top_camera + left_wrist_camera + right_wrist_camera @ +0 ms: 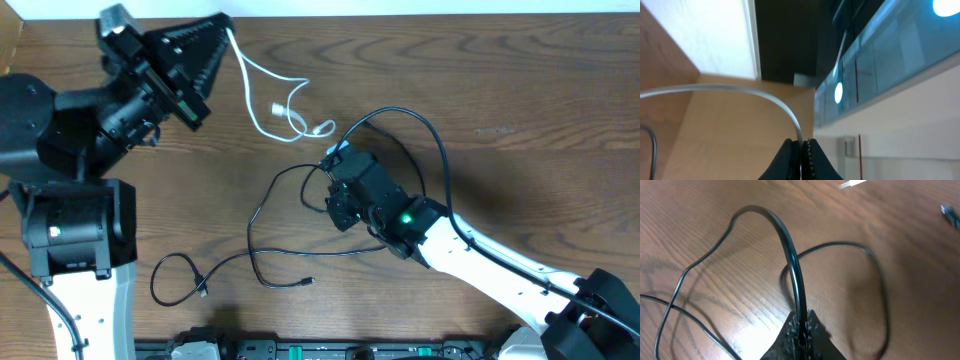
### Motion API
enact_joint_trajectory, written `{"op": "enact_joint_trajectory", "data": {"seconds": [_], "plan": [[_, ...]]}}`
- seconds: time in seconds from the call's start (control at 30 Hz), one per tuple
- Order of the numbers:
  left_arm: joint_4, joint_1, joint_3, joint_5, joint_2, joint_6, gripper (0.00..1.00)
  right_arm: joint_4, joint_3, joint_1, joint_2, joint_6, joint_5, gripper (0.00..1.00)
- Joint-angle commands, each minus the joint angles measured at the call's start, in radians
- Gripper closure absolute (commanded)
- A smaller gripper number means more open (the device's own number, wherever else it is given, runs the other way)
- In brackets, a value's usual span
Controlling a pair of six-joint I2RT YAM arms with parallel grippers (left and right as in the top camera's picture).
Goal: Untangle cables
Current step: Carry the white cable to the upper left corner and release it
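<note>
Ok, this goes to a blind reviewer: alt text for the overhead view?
Two robot arms over a wooden table: the left gripper pinches a white cable near the top, while the right gripper pinches a black cable whose loops sprawl across the middle.

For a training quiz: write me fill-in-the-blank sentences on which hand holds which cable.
The white cable is pinched by the ____ hand.
The black cable is pinched by the ____ hand.
The left hand and right hand are both ____.
Missing: left, right, shut.
</note>
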Motion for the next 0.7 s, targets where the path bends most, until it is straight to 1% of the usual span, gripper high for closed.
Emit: {"op": "enact_joint_trajectory", "data": {"seconds": [0.0,0.07,0.1,0.13,0.17,0.2,0.23,0.3,0.4,0.47,0.5,0.53,0.57,0.6,0.63,0.67], "plan": [[0.010,0.048,0.018,-0.084,0.018,0.064,0.93,-0.026,0.000,-0.009,-0.053,0.088,0.027,0.99],[0.114,0.067,0.018,-0.156,0.030,0.024,0.92,-0.052,0.000,-0.009,-0.089,0.087,0.043,0.99],[0.197,0.067,0.018,-0.186,0.036,0.012,0.92,-0.060,0.000,-0.009,-0.096,0.087,0.051,0.99],[0.329,0.067,0.018,-0.229,0.046,0.006,0.93,-0.072,0.000,-0.009,-0.100,0.087,0.060,0.99],[0.423,0.067,0.018,-0.269,0.054,0.007,0.93,-0.081,0.000,-0.009,-0.101,0.087,0.061,0.99],[0.493,0.067,0.018,-0.314,0.061,0.008,0.93,-0.090,0.000,-0.009,-0.101,0.088,0.064,0.99],[0.525,0.067,0.018,-0.347,0.065,0.008,0.93,-0.098,0.000,-0.009,-0.101,0.088,0.064,0.99],[0.525,0.067,0.018,-0.397,0.072,0.031,0.93,-0.113,0.000,-0.009,-0.101,0.088,0.064,0.99],[0.458,0.066,0.018,-0.415,0.093,0.155,0.93,-0.138,0.000,-0.008,-0.101,0.087,0.065,0.99],[0.386,0.067,0.018,-0.421,0.114,0.238,0.93,-0.150,0.000,-0.008,-0.101,0.088,0.064,0.89],[0.344,0.067,0.018,-0.435,0.130,0.286,0.93,-0.158,0.000,-0.008,-0.101,0.089,0.064,0.87],[0.312,0.067,0.018,-0.453,0.148,0.336,0.92,-0.166,0.000,-0.008,-0.101,0.093,0.064,0.80],[0.291,0.067,0.018,-0.465,0.162,0.382,0.93,-0.174,0.000,-0.008,-0.101,0.100,0.065,0.60],[0.269,0.067,0.018,-0.475,0.185,0.455,0.92,-0.180,0.000,-0.009,-0.101,0.103,0.064,0.31],[0.255,0.067,0.018,-0.474,0.204,0.521,0.93,-0.188,0.000,-0.010,-0.101,0.103,0.064,0.16],[0.233,0.067,0.018,-0.468,0.227,0.616,0.93,-0.194,0.000,-0.009,-0.101,0.103,0.064,0.05]]}}
